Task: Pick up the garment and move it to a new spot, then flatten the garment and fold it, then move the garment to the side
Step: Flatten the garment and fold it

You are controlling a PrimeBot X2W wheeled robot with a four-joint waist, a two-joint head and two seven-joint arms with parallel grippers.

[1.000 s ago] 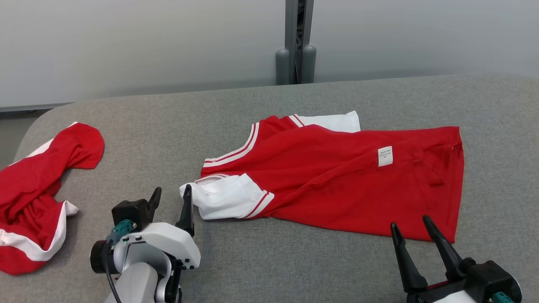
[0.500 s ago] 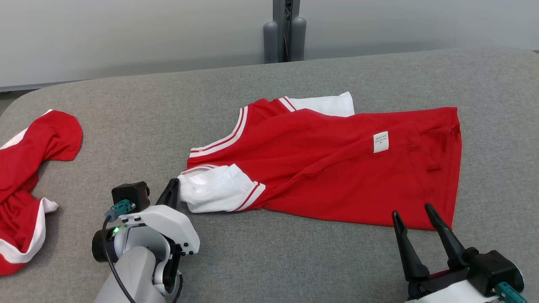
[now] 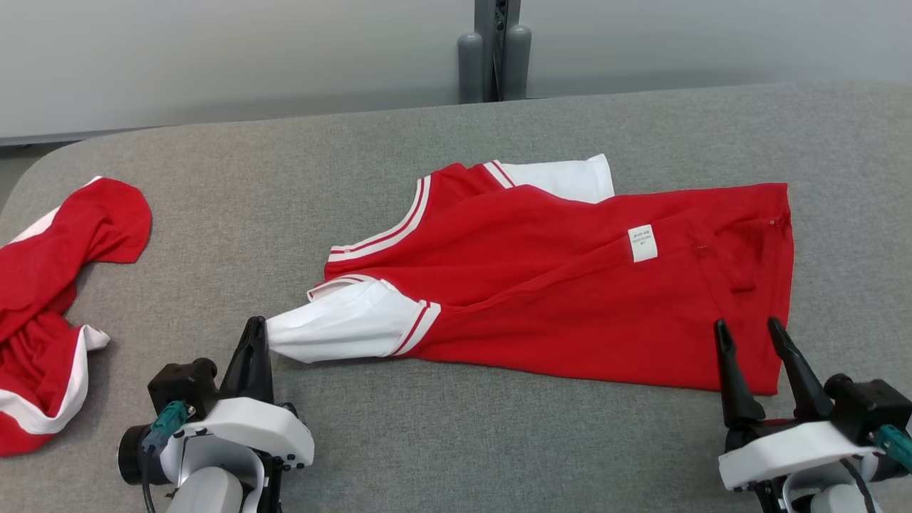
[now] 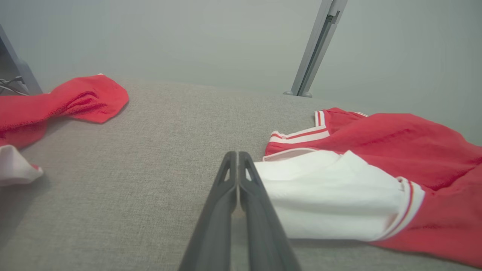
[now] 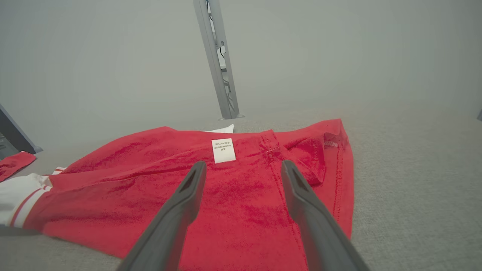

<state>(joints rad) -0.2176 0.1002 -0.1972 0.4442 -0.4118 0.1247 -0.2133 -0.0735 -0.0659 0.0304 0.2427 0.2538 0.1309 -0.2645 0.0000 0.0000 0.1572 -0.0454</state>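
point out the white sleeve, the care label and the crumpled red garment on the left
white sleeve (image 3: 342, 331), head view, middle of its white cloth
care label (image 3: 643, 244), head view, centre of the tag
crumpled red garment (image 3: 43, 285), head view, its bunched red middle

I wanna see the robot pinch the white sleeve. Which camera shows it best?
Left wrist view: the white sleeve is big and close, its edge at the shut left gripper. Head view shows it smaller, pulled to a point; right wrist view catches one corner.
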